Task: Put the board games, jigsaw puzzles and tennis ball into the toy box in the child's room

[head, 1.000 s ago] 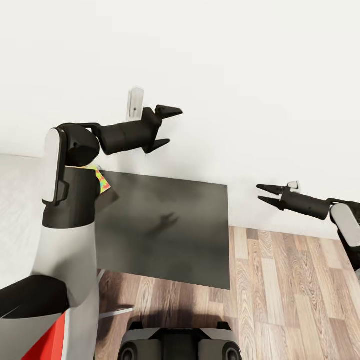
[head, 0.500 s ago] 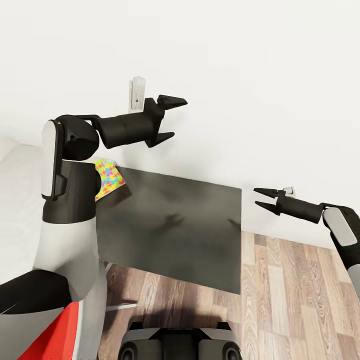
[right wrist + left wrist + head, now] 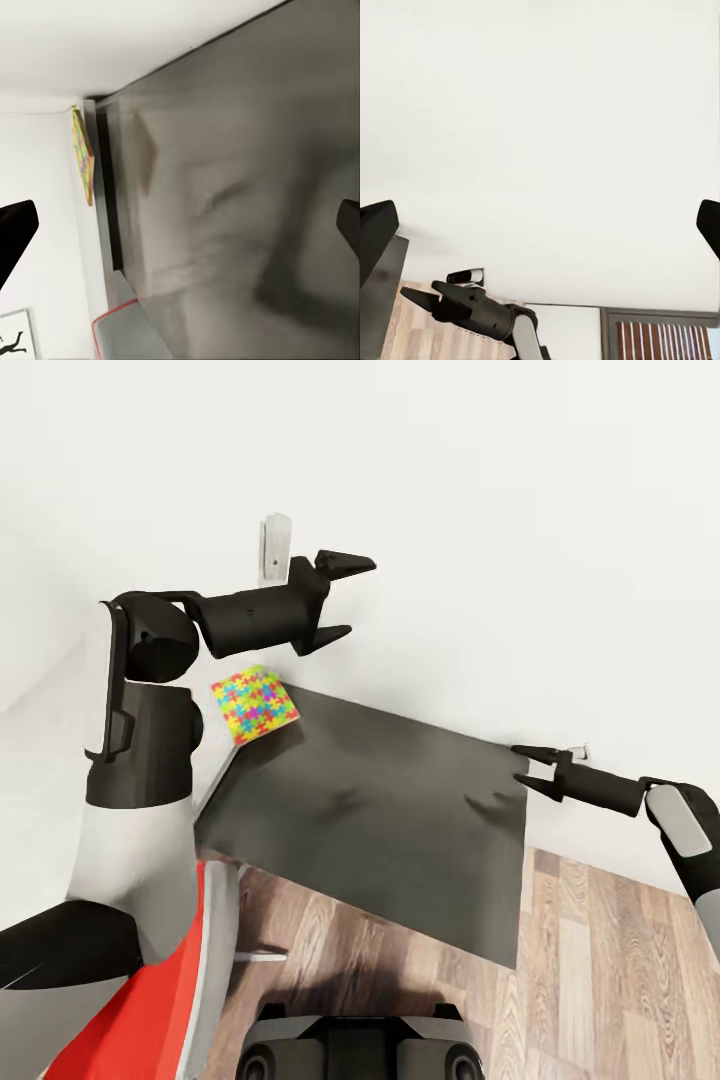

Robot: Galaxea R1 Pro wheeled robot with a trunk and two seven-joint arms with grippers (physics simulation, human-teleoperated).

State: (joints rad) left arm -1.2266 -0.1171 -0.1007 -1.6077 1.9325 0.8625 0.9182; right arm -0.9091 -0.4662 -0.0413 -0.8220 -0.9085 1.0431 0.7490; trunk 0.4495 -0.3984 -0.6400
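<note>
One jigsaw puzzle, a bright multicoloured sheet, lies at the end of the pale table, where it meets the lower dark grey side table. The right wrist view catches that jigsaw puzzle edge-on beside the dark top. My left gripper hangs open and empty in front of the white wall, above and past the puzzle. Near the side table's far right corner, my right gripper is open and empty too; it also appears in the left wrist view. The toy box, board games, tennis ball and bed are out of view.
A white wall runs close behind the tables, with a small fitting behind my left gripper and an outlet by the right one. Wood-plank floor lies to the right. A red and grey object sits by my trunk.
The whole view has swung, bringing the jigsaw puzzle out from behind my left arm. My left gripper has risen a little. My right gripper now sits lower, over the side table's corner.
</note>
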